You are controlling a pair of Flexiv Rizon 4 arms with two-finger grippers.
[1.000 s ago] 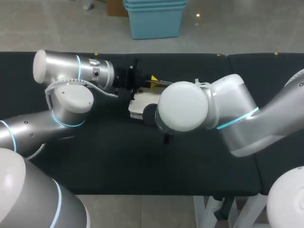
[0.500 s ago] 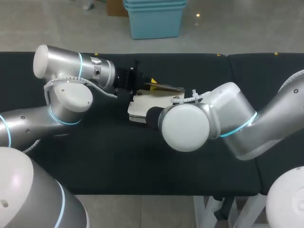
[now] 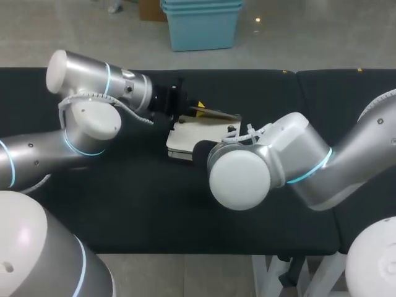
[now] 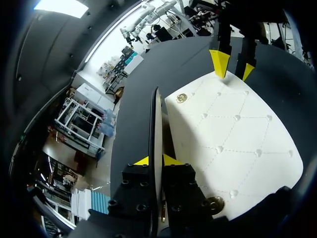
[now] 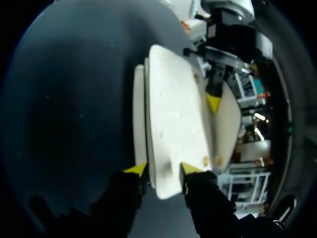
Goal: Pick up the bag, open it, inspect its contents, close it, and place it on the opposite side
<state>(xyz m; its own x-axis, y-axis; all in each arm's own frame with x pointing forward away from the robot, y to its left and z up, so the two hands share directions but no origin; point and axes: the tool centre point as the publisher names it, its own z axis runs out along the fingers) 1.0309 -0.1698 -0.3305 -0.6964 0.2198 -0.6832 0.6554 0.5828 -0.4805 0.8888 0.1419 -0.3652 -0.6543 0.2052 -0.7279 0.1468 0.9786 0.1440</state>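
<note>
Your bag (image 3: 182, 136) lay mid-table (image 3: 154, 210), with your right gripper (image 5: 162, 169) clamped across its body, evidently to anchor it. Your left gripper (image 4: 156, 161) pinched the raised flap (image 4: 155, 119), holding the bag open for inspection.

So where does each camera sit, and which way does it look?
Head: fixed above and behind the robot, looking down on the table; left arm and right arm show, both at the bag.
Left wrist: on the left arm, looking along the left gripper at the bag.
Right wrist: on the right arm, looking along the right gripper, the opposite way.
Both wrist views share the bag and each other's gripper.
</note>
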